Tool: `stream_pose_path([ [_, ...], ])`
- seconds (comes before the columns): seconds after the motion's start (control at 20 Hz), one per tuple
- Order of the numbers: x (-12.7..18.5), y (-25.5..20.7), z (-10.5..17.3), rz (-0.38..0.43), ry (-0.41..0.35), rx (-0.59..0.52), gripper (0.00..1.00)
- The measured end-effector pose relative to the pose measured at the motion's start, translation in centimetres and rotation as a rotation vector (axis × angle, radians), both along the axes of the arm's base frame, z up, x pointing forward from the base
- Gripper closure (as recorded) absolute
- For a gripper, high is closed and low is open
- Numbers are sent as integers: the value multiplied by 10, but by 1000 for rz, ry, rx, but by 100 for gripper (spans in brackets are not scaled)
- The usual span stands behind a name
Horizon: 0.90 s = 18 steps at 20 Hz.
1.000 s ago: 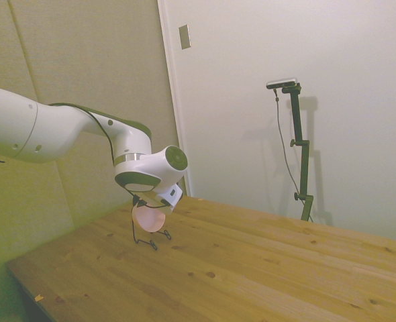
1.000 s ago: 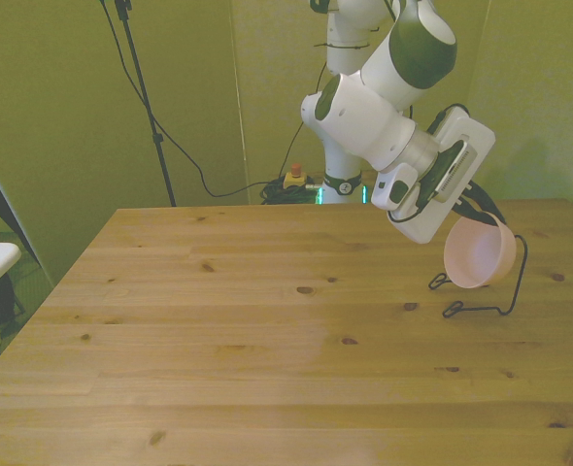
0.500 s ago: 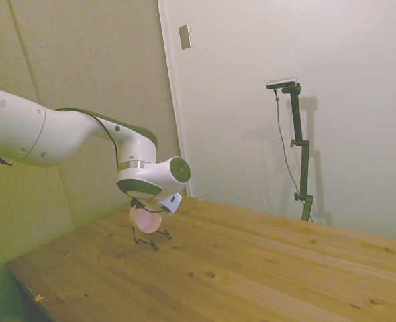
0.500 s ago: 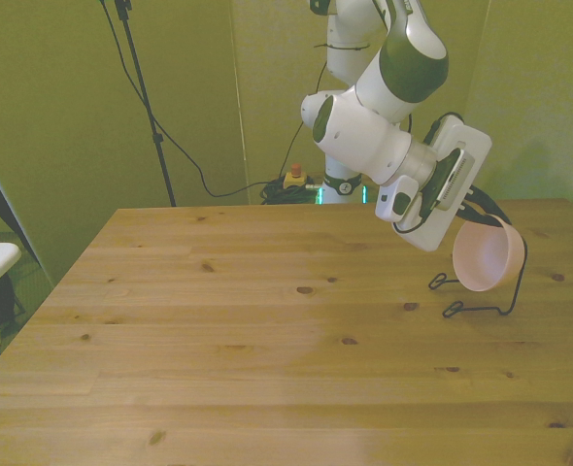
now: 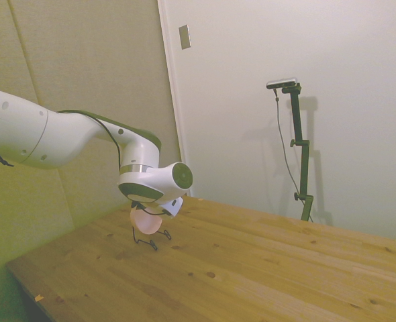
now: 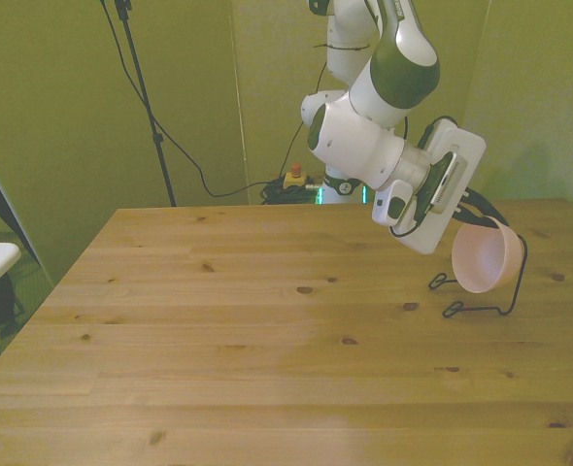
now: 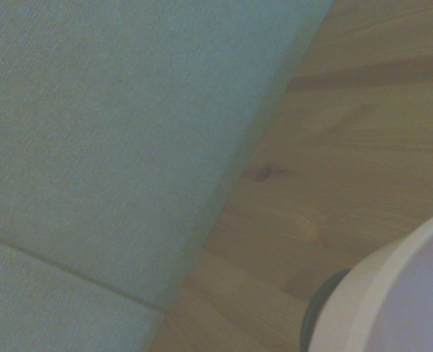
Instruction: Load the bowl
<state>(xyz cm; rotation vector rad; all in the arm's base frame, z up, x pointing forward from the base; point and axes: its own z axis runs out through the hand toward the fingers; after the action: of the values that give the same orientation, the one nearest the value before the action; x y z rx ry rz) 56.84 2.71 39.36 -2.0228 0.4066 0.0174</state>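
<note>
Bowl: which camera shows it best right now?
Front view. The pink bowl shows nearly whole, tilted on edge at the black wire rack. The side view has it small and mostly in sight below the arm's wrist; the wrist view catches only a blurred rim.

A pine table (image 6: 219,359) with dark knots stands before padded olive wall panels (image 5: 84,67). Beside them, a white wall (image 5: 305,54) carries a small grey plate (image 5: 184,36).

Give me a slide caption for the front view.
White Franka arm tilts a pink bowl against the wire rack.
</note>
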Motion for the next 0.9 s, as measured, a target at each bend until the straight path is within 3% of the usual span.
stream_pose_path([
  [0.9,0,-4,-23,-6,26,8,100],
])
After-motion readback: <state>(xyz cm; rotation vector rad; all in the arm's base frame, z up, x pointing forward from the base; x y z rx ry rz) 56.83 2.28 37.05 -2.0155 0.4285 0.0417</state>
